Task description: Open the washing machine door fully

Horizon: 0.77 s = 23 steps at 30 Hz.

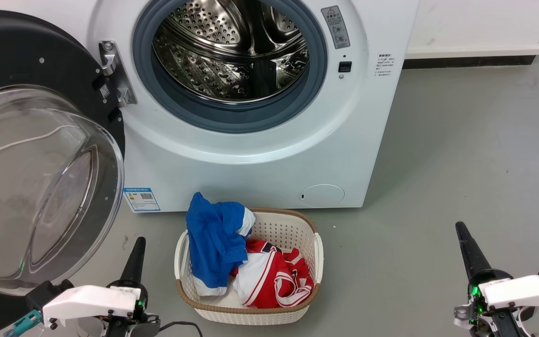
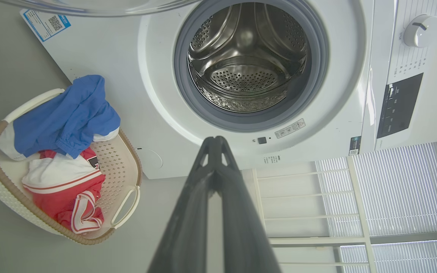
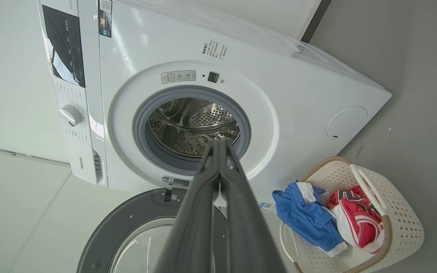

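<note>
The white washing machine point(image 1: 251, 159) stands ahead with its steel drum point(image 1: 232, 51) exposed. Its door point(image 1: 40, 178), a black ring around a bulging clear glass bowl, is swung wide to the left on a metal hinge point(image 1: 115, 75). The door's rim also shows in the right wrist view point(image 3: 104, 227), and its glass edge in the left wrist view point(image 2: 97, 7). My left gripper point(image 1: 138, 243) sits low, just right of the door's glass, shut and holding nothing. My right gripper point(image 1: 460, 228) rests far to the right over the floor, shut and empty. Both wrist views show the fingertips point(image 2: 215, 139) point(image 3: 220, 141) pressed together.
A cream laundry basket point(image 1: 314, 252) with a blue garment point(image 1: 213, 238) and a red-and-white one point(image 1: 274, 276) sits on the grey floor in front of the washer, between my two arms. A white wall runs behind at the right.
</note>
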### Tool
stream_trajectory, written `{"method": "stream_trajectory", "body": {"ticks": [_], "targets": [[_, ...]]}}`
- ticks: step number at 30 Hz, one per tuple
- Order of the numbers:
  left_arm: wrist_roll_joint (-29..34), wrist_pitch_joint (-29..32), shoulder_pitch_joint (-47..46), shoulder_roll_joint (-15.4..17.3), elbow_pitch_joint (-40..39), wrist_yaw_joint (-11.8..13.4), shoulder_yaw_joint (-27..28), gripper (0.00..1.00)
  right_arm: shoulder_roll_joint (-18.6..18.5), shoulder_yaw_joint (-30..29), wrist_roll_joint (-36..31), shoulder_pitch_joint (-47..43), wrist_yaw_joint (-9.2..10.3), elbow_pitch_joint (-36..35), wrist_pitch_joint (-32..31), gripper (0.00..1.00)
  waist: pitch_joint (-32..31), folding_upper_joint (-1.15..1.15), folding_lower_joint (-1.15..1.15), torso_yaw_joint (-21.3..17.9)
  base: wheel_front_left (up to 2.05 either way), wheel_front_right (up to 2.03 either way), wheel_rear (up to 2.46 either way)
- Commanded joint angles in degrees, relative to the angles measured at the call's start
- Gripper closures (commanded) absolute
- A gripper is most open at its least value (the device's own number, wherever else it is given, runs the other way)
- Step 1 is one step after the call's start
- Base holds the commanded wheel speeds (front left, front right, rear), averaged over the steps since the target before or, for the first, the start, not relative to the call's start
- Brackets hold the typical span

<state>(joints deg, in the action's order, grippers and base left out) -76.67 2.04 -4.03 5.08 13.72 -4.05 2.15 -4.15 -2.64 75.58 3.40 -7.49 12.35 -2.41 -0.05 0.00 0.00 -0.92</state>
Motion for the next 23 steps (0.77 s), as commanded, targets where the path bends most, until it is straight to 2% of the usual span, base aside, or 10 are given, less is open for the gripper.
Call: {"method": "stream_trajectory", "body": {"ticks": [1,23], "targets": [[-1.14,0.35,-1.35,-0.02,-0.17,-0.58,0.51,1.0,-0.26,-0.22,1.27,1.18,-0.01,-0.13,-0.25,1.0,0.01,0.0,0.0,0.03,0.0,0.0,0.0],[-9.49,2.84,-2.07,-1.29,0.14,-2.28,2.92,1.0,-0.04,-1.46,10.97,2.25,0.0,0.91,-1.77,1.0,0.12,0.0,0.0,0.5,0.0,0.0,0.0]]}}
